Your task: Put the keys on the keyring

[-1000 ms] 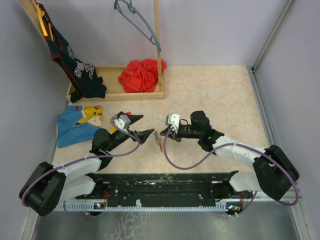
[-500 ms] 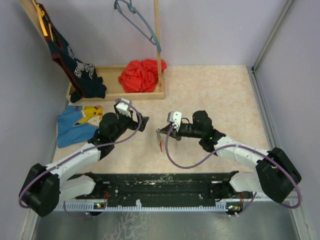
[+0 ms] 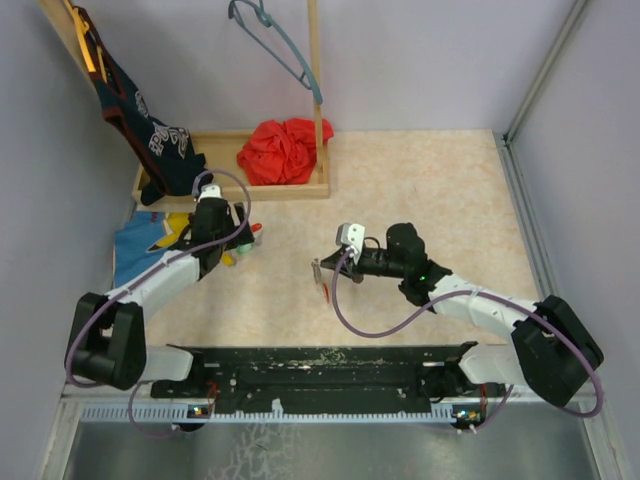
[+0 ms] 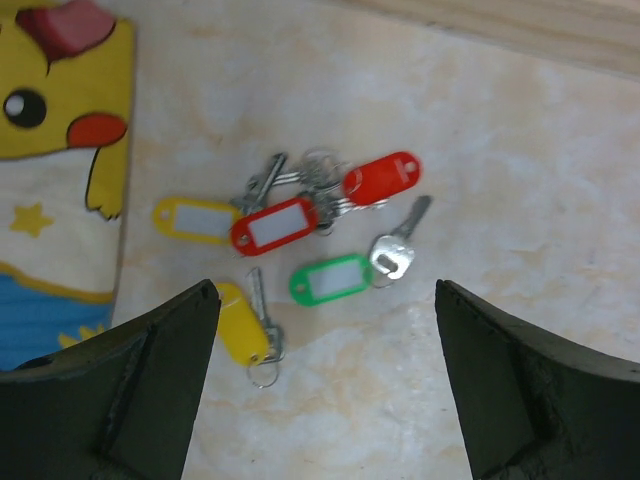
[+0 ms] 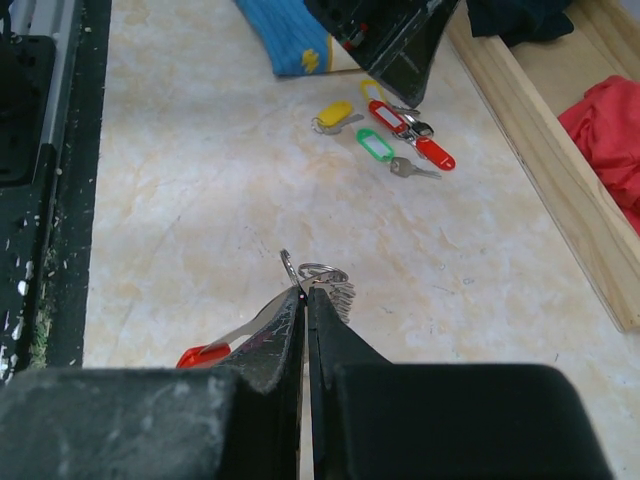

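From where I stand the keys lie in a loose heap on the table, at about 9 o'clock from the right gripper and well apart from it. A stretch of bare tabletop runs between the two. The left gripper hangs right above the heap with its fingers spread wide, one to either side of the cluster and touching none of it. In the left wrist view a green tag and a silver key sit at the heap's 5 o'clock edge. A yellow tag reaches toward 9 o'clock, almost to the hem of the blue cloth. The wooden tray has its long edge close by at the keys' 12 o'clock, with a red cloth bundled inside it. The right gripper is pressed together on the keyring, pinching the metal loop at its tip above the tabletop near the middle. A red tag dangles from the loop toward 8 o'clock in the right wrist view. Bare table lies around that hand toward 12 and 3 o'clock.
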Motion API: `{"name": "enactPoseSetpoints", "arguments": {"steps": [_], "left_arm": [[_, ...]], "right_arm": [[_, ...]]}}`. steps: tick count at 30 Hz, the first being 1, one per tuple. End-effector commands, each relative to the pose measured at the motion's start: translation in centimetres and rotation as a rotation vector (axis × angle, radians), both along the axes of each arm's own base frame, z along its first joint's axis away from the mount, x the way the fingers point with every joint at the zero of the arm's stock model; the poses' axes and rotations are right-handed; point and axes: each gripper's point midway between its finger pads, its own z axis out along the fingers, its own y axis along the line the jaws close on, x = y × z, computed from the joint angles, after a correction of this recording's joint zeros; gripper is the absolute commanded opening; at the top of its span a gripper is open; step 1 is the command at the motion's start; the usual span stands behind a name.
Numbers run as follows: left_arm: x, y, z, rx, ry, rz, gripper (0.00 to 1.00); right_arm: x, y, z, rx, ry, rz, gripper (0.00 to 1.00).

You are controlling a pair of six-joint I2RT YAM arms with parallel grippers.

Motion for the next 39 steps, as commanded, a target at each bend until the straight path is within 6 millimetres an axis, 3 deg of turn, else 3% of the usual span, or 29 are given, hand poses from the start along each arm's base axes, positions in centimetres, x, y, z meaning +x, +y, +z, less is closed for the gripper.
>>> {"name": "enactPoseSetpoints", "arguments": {"steps": [1, 10, 16, 24, 35, 39], "left_arm": [[-1.5, 2.4, -3.1, -0.021, 0.154, 0.160, 0.91], [-2.8, 4.0, -5.8, -0.033, 0.230, 0.253, 0.83], [-3.3, 3.8, -7.5, -0.037, 0.290, 0.256, 0.65], [-4.1, 3.7, -8.7, -0.031, 0.341, 0.255, 0.52], [-6.9, 1.1, -9.8, -0.130, 0.447, 0.143, 0.23], [-8.1, -0.8, -9.8, -0.149, 0.462, 0.070, 0.15]], "right_arm": [[0.1, 0.2, 3.5, 0.095, -0.081, 0.008, 0.00], [-0.1, 0.3, 3.6, 0.102, -0.080, 0.014, 0.00], [-0.1, 0.3, 3.5, 0.103, -0.076, 0.015, 0.00], [-0.1, 0.2, 3.6, 0.104, -0.078, 0.015, 0.00], [-0.1, 0.2, 3.6, 0.102, -0.078, 0.009, 0.00], [0.0, 0.2, 3.5, 0.099, -0.078, 0.008, 0.00]]}}
